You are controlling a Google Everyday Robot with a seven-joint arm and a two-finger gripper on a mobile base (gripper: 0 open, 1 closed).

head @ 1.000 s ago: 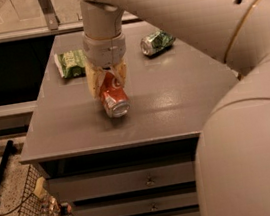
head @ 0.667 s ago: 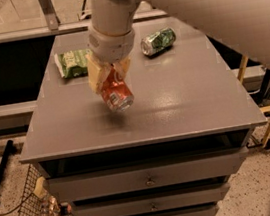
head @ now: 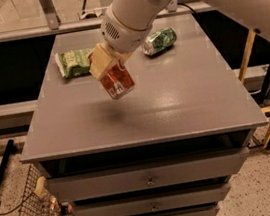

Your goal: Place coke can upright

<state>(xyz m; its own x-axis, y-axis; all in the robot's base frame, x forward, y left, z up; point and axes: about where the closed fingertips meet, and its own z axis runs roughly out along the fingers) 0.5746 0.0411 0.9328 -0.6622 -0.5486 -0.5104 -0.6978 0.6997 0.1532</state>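
The coke can (head: 117, 81) is red-orange and hangs tilted in my gripper (head: 108, 69), lifted clear above the grey table (head: 141, 114). Its shadow falls on the tabletop below and to the left. My gripper, with tan fingers (head: 99, 60), is shut on the can's upper part, left of the table's middle. My white arm comes down from the upper right and hides part of the table's back.
A green snack bag (head: 74, 62) lies at the back left of the table. A green can (head: 159, 41) lies on its side at the back right. Drawers sit under the tabletop. A wire basket (head: 40, 202) stands on the floor at the left.
The gripper has lifted the coke can off the tabletop and raised it, with the arm swinging up and to the right. The can is now more tilted in the air.
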